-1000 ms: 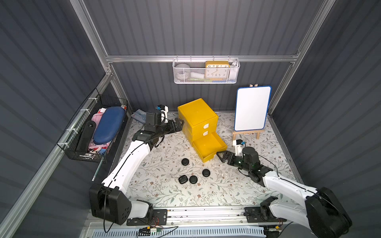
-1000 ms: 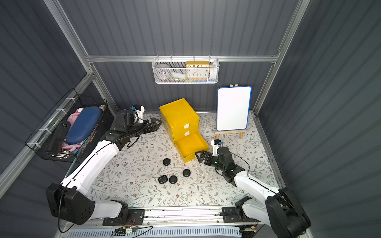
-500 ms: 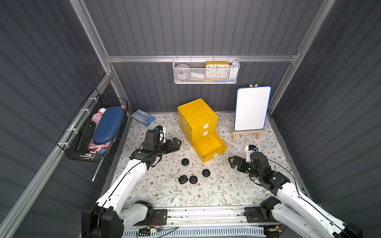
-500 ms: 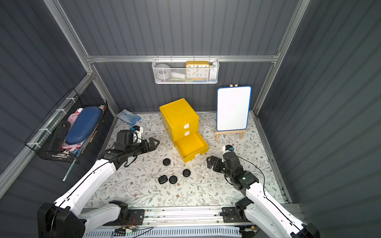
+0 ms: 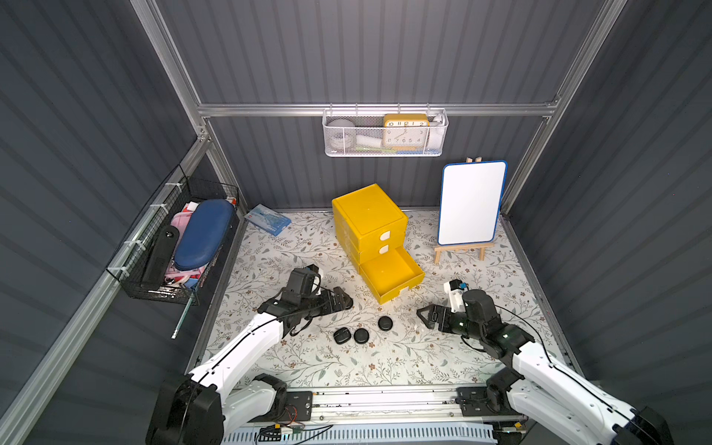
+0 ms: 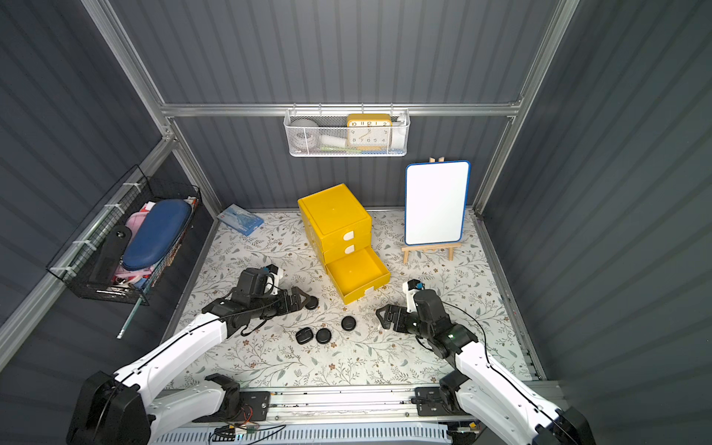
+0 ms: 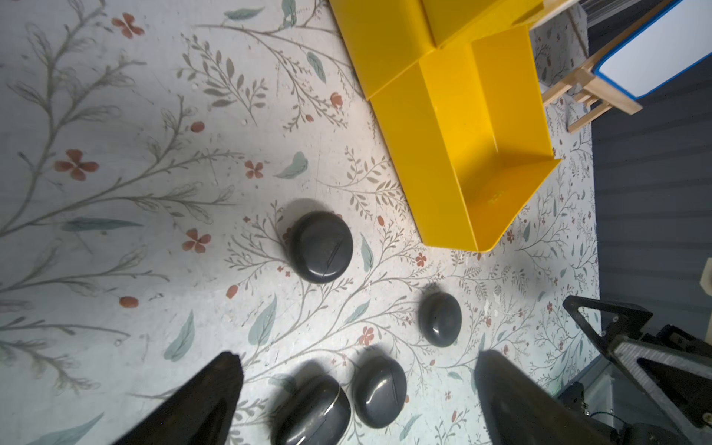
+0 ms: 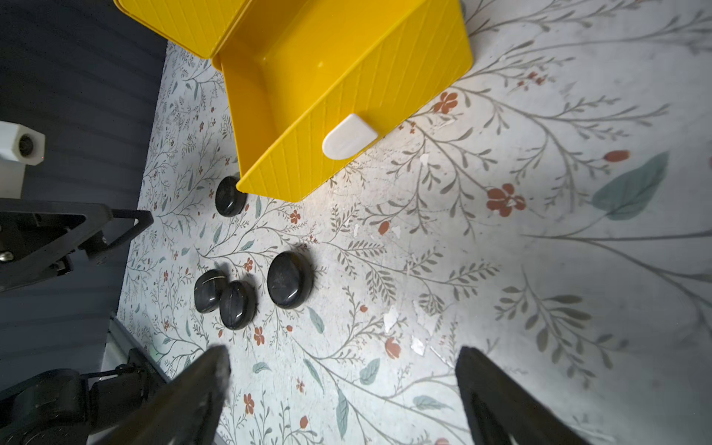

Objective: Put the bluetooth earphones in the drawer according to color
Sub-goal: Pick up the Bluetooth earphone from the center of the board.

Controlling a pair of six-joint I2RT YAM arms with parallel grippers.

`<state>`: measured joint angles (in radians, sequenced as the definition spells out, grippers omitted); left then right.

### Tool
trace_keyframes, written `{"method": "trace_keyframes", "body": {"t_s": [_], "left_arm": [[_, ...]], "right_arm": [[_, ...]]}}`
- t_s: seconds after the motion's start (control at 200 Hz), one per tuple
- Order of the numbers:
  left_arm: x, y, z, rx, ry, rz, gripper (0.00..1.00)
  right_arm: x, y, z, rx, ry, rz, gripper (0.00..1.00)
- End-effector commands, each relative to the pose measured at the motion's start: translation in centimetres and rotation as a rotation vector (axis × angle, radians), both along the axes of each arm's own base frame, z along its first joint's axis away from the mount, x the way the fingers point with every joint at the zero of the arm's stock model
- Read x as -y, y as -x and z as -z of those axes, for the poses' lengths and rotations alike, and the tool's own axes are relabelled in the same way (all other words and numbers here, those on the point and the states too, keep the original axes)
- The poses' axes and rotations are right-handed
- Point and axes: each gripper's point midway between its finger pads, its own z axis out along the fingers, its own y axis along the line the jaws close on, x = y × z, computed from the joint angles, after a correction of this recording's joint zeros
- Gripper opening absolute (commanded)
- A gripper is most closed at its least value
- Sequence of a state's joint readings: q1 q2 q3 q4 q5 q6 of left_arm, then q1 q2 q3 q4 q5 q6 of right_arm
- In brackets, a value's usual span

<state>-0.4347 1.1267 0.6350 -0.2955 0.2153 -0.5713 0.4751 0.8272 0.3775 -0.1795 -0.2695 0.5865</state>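
Fingers (image 7: 215, 385) on left gripper (image 5: 341, 302) and right gripper (image 5: 425, 316) are gaping, empty; black cases (image 7: 321, 246) lying ahead seem light, stiff, slippery: pinching across the middle suits.

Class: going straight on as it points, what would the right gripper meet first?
Likely the front of the open drawer; or, if the right gripper tilts down, the mat sooner. Depth unclear.
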Motion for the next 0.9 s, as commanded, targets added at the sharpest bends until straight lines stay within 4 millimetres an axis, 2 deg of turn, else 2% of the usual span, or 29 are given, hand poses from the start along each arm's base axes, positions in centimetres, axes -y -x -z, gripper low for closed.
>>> {"method": "trace_keyframes", "body": {"t_s": [0.0,0.12,0.315,0.585,0.74,0.895], "left_arm": [[0.5,0.0,1.6,-0.023,-0.006,-0.013,0.99],[0.4,0.0,3.3,-0.055,-0.038,-0.013,0.99],[-0.2,0.0,4.8,-0.071,-0.087,-0.027,0.99],[-0.8,-0.4,5.7,-0.074,-0.13,-0.048,0.99],[-0.9,-0.5,6.0,-0.08,-0.139,-0.054,0.99],[-0.9,-0.4,6.3,-0.081,-0.138,-0.053,0.99]], "right_arm": [[-1.5,0.3,-0.2,0.017,0.029,-0.075,0.95],[-2.2,0.5,0.6,0.03,0.161,-0.109,0.93],[-4.4,0.8,1.6,0.033,0.299,-0.188,0.91],[-7.5,0.8,3.6,0.007,0.453,-0.292,0.88],[-9.8,0.6,3.9,0.011,0.467,-0.343,0.83],[-11.1,0.3,5.1,-0.017,0.492,-0.356,0.78]]}}
